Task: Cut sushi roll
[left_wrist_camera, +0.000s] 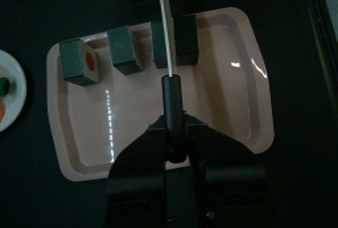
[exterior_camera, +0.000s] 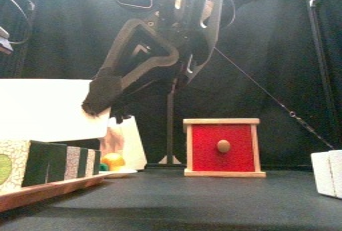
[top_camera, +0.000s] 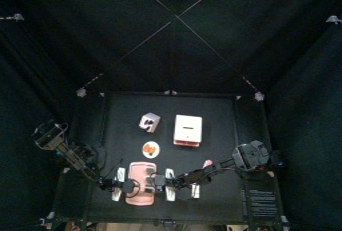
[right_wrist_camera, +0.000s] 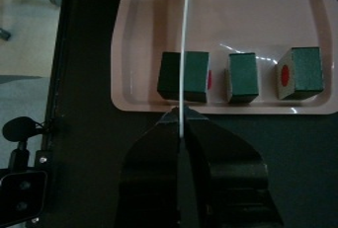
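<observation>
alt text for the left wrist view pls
The left gripper is shut on a knife whose thin blade reaches out over a pale pink tray on the black table. Four dark-wrapped sushi pieces sit in a row on the tray, the blade running between two of them. A plate's edge shows beside the tray.

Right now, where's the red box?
The red box stands at mid-table in the top view, right of the small white block and behind the pink tray; the front view shows it centre-right.
</observation>
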{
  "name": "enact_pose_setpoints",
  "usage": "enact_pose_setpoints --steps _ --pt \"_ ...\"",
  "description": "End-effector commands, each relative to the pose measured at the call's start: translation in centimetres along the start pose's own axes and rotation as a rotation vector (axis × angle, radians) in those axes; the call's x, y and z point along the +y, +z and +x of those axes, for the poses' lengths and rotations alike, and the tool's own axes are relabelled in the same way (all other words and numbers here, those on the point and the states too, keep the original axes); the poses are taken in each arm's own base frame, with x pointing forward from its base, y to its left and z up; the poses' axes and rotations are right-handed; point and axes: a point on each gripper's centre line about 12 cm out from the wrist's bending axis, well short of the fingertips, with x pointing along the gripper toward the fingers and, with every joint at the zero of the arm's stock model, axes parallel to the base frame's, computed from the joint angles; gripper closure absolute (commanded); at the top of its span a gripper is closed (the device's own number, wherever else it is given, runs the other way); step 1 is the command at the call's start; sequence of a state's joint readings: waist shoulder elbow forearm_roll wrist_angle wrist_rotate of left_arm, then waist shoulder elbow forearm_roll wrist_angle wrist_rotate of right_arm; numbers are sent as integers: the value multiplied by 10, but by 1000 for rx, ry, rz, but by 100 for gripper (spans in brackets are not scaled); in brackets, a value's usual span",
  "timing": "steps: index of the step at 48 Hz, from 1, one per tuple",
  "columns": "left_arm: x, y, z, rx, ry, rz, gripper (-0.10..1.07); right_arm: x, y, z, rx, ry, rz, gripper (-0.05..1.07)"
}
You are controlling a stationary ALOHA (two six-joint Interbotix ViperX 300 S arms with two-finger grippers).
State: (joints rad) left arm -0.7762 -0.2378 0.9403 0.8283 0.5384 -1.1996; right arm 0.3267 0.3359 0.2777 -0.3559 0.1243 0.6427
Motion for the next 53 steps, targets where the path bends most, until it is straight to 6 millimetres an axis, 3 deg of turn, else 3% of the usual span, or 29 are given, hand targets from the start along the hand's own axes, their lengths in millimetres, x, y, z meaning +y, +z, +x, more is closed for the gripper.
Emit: enact_pose_setpoints --steps 1,53 --pt "-1 0 0 3 -1 -2 57 11 4 -6 -13 19 -6 65" --pt "-9 -2 4 9 -54 -13 57 10 -7 6 0 29 7 65"
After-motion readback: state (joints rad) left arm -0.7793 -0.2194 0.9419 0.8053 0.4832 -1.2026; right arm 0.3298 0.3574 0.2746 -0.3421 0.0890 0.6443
